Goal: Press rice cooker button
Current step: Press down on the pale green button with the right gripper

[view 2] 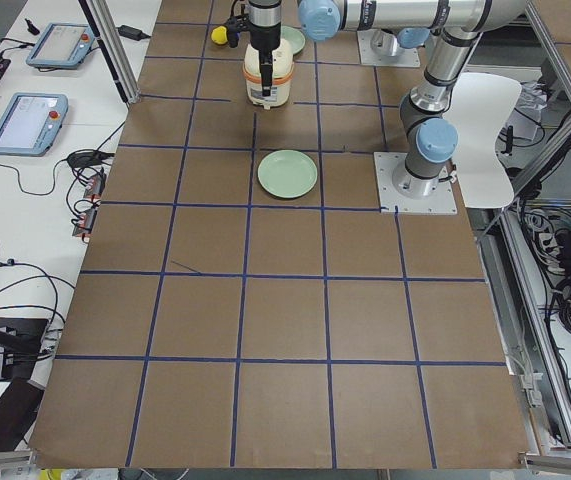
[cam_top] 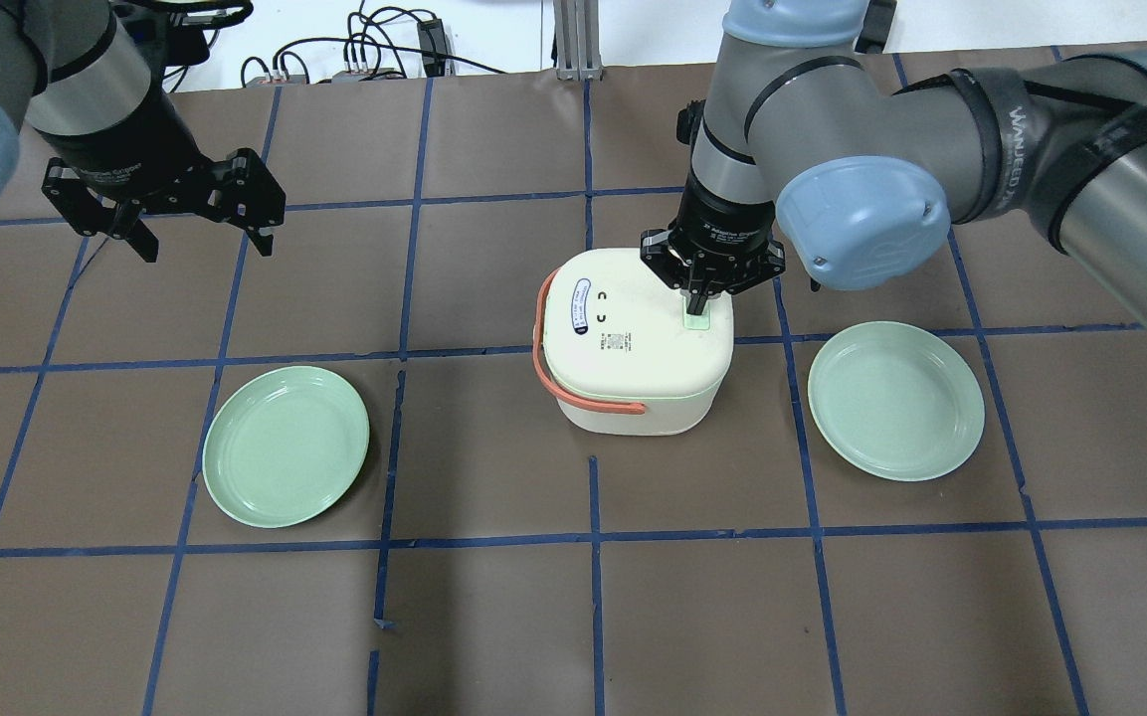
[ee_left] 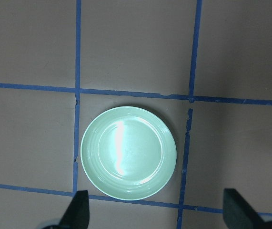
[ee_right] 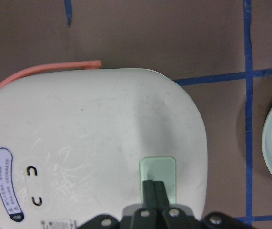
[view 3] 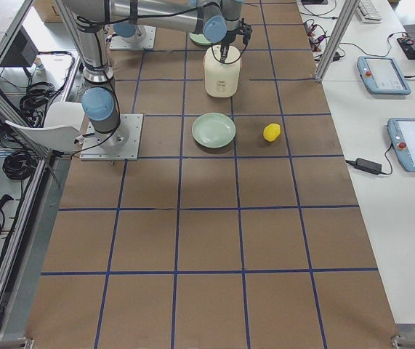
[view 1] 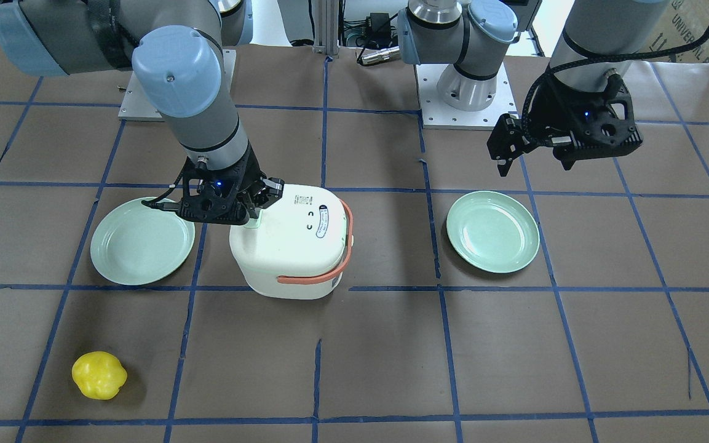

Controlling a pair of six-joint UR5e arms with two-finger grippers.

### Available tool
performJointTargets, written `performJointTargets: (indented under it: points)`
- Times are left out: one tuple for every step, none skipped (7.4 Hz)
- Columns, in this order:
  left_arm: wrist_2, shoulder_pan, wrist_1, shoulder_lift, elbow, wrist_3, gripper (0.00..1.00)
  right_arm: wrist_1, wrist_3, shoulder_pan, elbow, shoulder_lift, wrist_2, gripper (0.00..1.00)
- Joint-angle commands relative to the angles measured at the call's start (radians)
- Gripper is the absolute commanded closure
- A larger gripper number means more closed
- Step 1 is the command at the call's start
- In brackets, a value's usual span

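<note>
A white rice cooker (cam_top: 633,343) with an orange handle (cam_top: 545,363) stands mid-table. Its pale green button (ee_right: 158,174) sits on the lid near one edge. My right gripper (ee_right: 153,187) is shut, fingertips together and down on the button (cam_top: 697,320); it also shows in the front view (view 1: 254,212). My left gripper (cam_top: 200,234) is open and empty, hovering well to the left of the cooker, above the table; its fingertips (ee_left: 78,212) show in the left wrist view over a green plate (ee_left: 128,152).
Two green plates lie on either side of the cooker (cam_top: 286,445) (cam_top: 896,400). A yellow pepper (view 1: 99,375) lies near the operators' side of the table. Blue tape lines grid the brown table.
</note>
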Motion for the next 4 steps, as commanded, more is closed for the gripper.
performJointTargets:
  points:
    - [0.0, 0.0, 0.0, 0.0, 0.0, 0.0, 0.0, 0.0, -0.002, 0.0, 0.0, 0.001, 0.0, 0.98]
    - [0.0, 0.0, 0.0, 0.0, 0.0, 0.0, 0.0, 0.0, -0.005, 0.0, 0.001, 0.003, 0.0, 0.98]
    - [0.0, 0.0, 0.0, 0.0, 0.0, 0.0, 0.0, 0.0, -0.005, 0.0, 0.001, 0.003, -0.001, 0.98]
    - [0.0, 0.0, 0.0, 0.0, 0.0, 0.0, 0.0, 0.0, -0.012, -0.003, 0.001, 0.003, -0.001, 0.98]
